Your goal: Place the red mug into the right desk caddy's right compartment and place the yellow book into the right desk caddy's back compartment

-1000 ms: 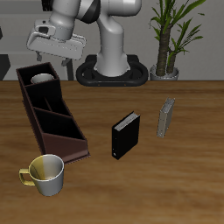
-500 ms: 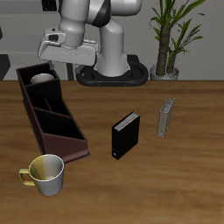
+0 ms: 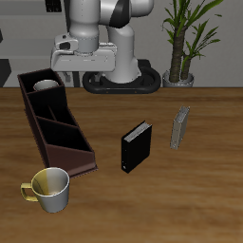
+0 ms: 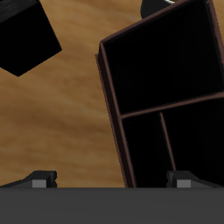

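Two fingertips (image 4: 39, 180) of the gripper (image 4: 112, 179) are seen set wide apart in the wrist view, with nothing held between them. In the exterior view the gripper (image 3: 71, 68) is held mostly to the right of the far end of the right desk caddy (image 3: 57, 123), clear of its rim, though its fingers are hard to pick out there against the arm.

The caddy is laid lengthwise from the far side of the table (image 3: 190, 195) toward the near edge, its slanted walls flaring outward. The red mug (image 3: 45, 85) is lodged in the caddy's farthest section; only a pale rim and a dark inside are shown, and its colour cannot be made out. The caddy's near end is almost touched by the yellow-and-white mug (image 3: 49, 188), which is set close to the table's front edge.

A broad strip of bare wood is left between the caddy and the black book (image 3: 137, 147). The yellow book (image 3: 178, 128) is stood upright just beyond the black book, farther back, apart from it and well apart from the caddy.

In the wrist view the caddy (image 4: 109, 79) is cut off by the frame, and a black shape (image 4: 26, 39) is likewise cropped.
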Controlling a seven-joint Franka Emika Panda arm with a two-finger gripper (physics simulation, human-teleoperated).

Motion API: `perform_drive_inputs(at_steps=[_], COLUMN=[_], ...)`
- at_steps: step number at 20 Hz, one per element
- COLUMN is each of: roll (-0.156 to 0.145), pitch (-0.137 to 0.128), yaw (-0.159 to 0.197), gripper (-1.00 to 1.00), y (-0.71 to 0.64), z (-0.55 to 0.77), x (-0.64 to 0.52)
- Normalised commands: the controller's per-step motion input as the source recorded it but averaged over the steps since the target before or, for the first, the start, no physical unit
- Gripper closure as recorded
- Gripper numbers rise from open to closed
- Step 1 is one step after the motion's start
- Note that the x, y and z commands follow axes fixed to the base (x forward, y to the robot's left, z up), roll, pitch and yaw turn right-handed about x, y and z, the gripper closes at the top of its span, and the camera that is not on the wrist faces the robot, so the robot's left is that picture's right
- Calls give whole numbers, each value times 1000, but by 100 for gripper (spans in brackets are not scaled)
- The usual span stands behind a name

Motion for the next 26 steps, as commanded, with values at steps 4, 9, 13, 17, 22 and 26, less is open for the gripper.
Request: perform_drive_inputs(at_steps=[4, 9, 13, 17, 22, 26], roll=[58, 59, 17, 27, 66, 43], pitch=[17, 7, 17, 19, 33, 5], yaw=[-19, 17, -10, -15, -4, 27], gripper=[-100, -100, -100, -100, -100, -100], y=[285, 273, 91, 132, 177, 99], z=[34, 39, 69, 13, -17, 4], x=[226, 204, 357, 275, 165, 107])
